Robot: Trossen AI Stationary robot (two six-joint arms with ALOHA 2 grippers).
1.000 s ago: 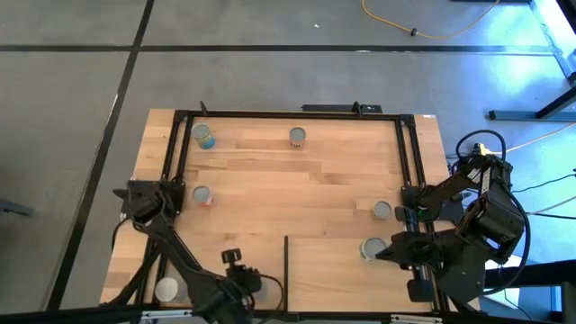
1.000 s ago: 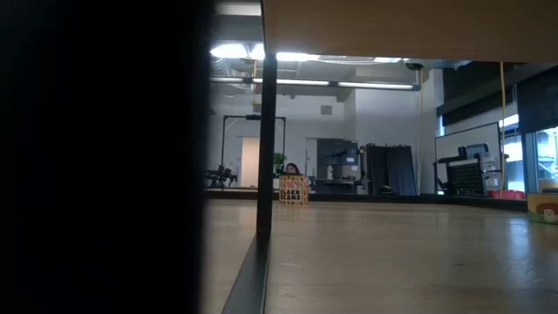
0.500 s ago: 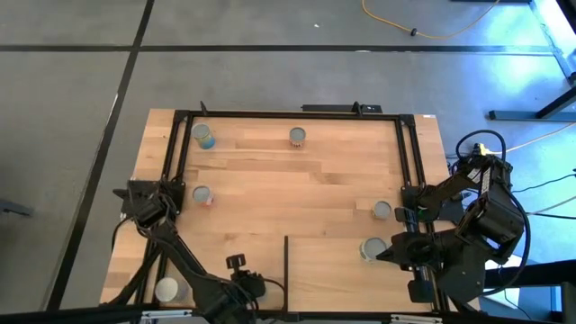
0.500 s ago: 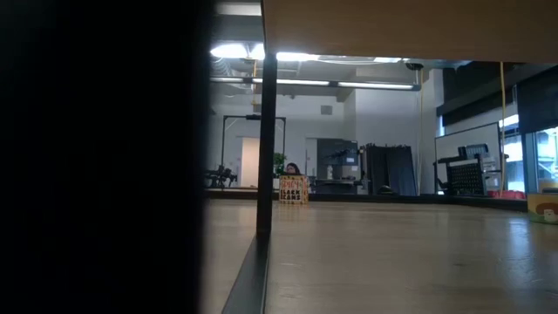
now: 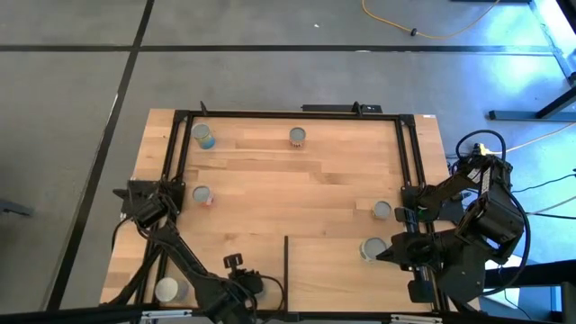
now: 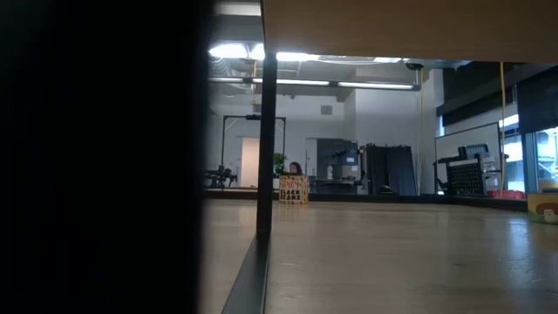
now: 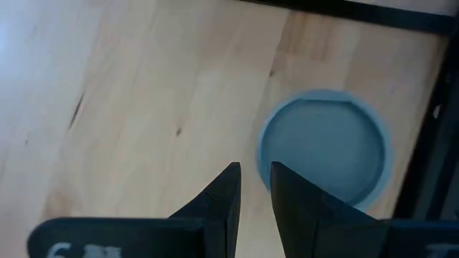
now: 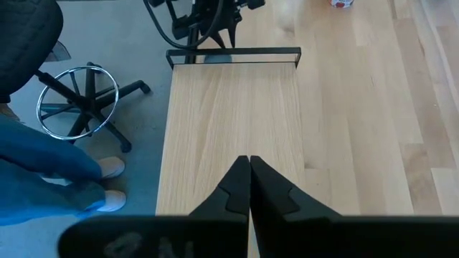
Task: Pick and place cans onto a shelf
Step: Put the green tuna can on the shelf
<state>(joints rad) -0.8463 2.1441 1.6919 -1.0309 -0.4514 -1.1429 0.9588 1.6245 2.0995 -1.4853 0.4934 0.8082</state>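
Hovering with fingers barely parted and empty, the left gripper (image 7: 254, 169) has the upright can (image 5: 166, 289) near, at five o'clock seen from above, while the closed right gripper (image 8: 249, 162) is well apart.

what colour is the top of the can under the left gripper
Silver-grey, on the can; clearest in the left wrist view.

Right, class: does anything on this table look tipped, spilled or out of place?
Nothing stands out. The cans in view all stand upright, spread across the table, with no spill. One can already stands on the shelf.

Bright overhead light, dark low-view left
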